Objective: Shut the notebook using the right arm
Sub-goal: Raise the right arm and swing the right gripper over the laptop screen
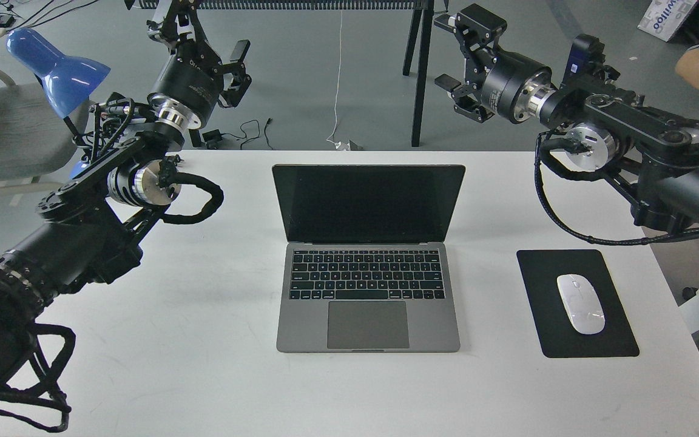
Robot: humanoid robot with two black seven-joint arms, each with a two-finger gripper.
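**Desk:** Nearest the lens, what sits on the white table [204, 376]?

**Caption:** Bare tabletop, then the notebook [368, 291], open at centre, its black screen [369, 203] upright and facing the camera. To its right lie a black mouse pad [610, 340] and a white mouse [580, 303].

**Desk:** Where does the laptop lie from the right gripper [455, 64]?

**Caption:** Below and to the left of it, nearer the camera. The gripper hangs beyond the table's far edge, well apart from the lid, fingers spread and holding nothing. The lid's top edge runs left to right, across the arm's likely line of approach, so a push from behind toward the keyboard would probably fold it down.

**Desk:** And the other arm?

**Caption:** The left gripper [231, 76] hovers high at far left beside a blue lamp [58, 70], also splayed and empty. Neither is clearly nearer the lid.

**Desk:** The room?

**Caption:** Grey floor with loose cables, black table legs behind, a striped sleeve at the right edge.
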